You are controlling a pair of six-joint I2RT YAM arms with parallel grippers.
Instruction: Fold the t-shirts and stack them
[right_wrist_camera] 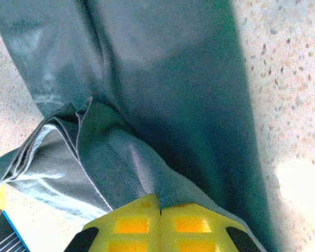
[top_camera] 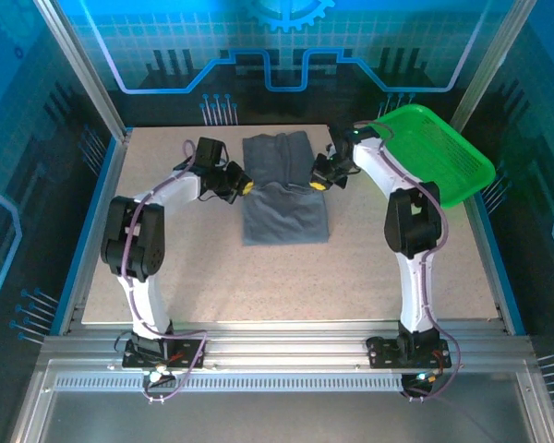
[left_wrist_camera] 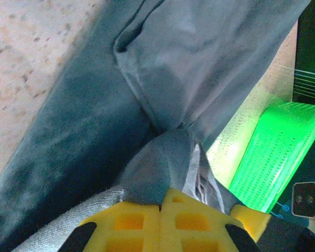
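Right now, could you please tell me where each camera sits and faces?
Top external: high behind the bases, looking down at the table; both arms, left claw and right claw on the t-shirt.
Left wrist: on its arm, facing across the t-shirt toward the green basket; yellow fingers pinch cloth.
Right wrist: facing along the t-shirt and table; yellow fingers pinch cloth.
Shared: all show the t-shirt.

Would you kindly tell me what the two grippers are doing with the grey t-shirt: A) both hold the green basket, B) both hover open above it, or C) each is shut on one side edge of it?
C: the left gripper and right gripper are shut on opposite side edges of the t-shirt, cloth bunching at their yellow pads.
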